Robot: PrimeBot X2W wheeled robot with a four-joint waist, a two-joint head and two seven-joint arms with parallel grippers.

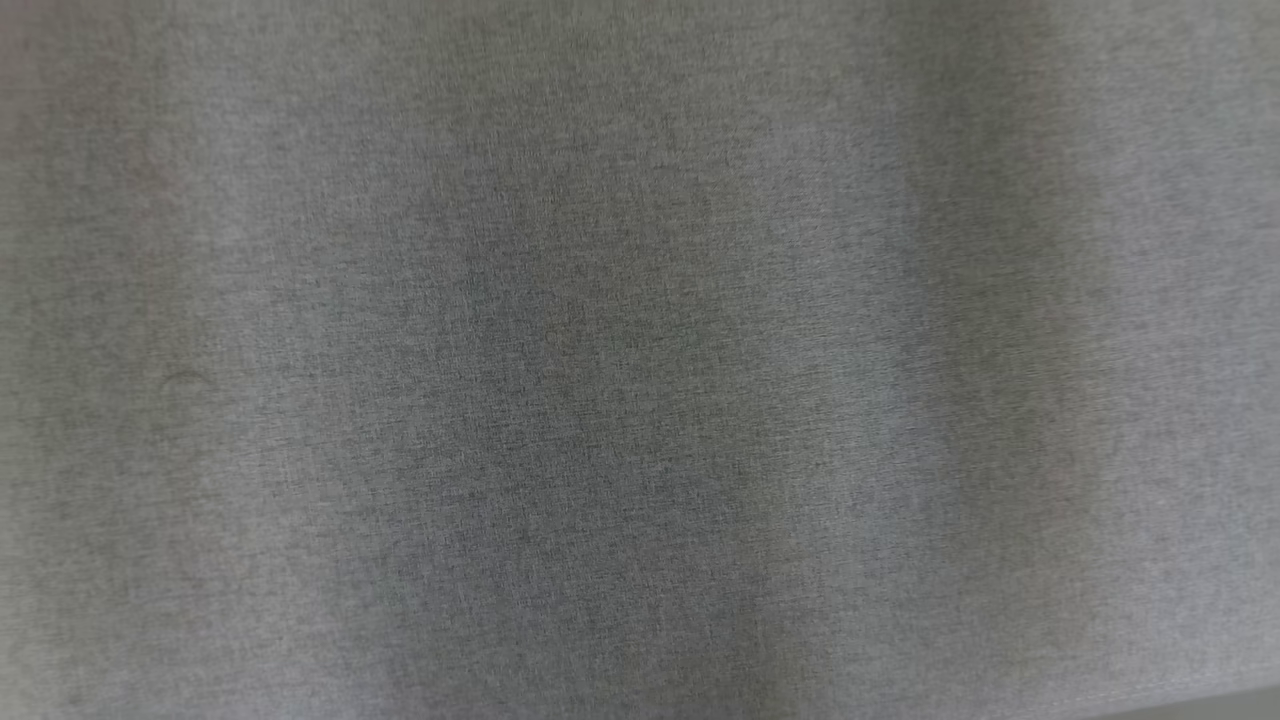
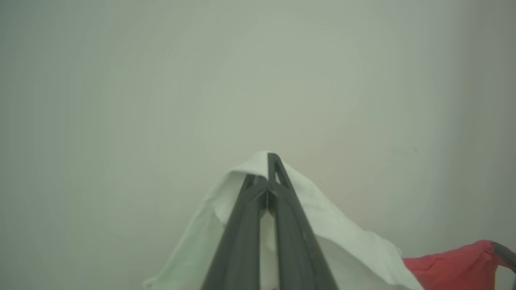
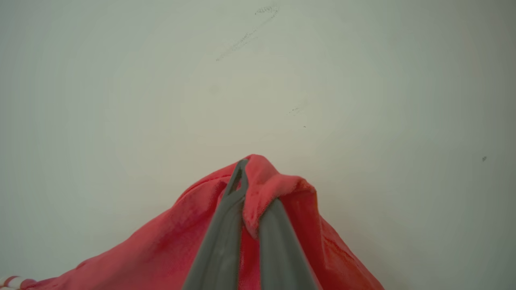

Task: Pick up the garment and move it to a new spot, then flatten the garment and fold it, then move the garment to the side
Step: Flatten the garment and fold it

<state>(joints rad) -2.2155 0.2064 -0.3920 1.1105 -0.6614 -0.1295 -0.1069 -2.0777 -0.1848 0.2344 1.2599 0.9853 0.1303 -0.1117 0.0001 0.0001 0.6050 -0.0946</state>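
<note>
While the left gripper [image 2: 267, 173] pinches the one garment [image 2: 342, 237] by white cloth, the right gripper [image 3: 245, 177] pinches its red end; it runs between both.

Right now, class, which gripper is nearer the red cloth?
Right. The right gripper is shut on the red cloth; the left gripper clamps white cloth, red cloth apart beside it.

no readable txt, labels, brands or nos. on the garment [image 3: 161, 249] or on the grey fabric [image 1: 640, 360].

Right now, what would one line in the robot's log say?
left gripper: shut on white cloth | right gripper: shut on red cloth
</note>
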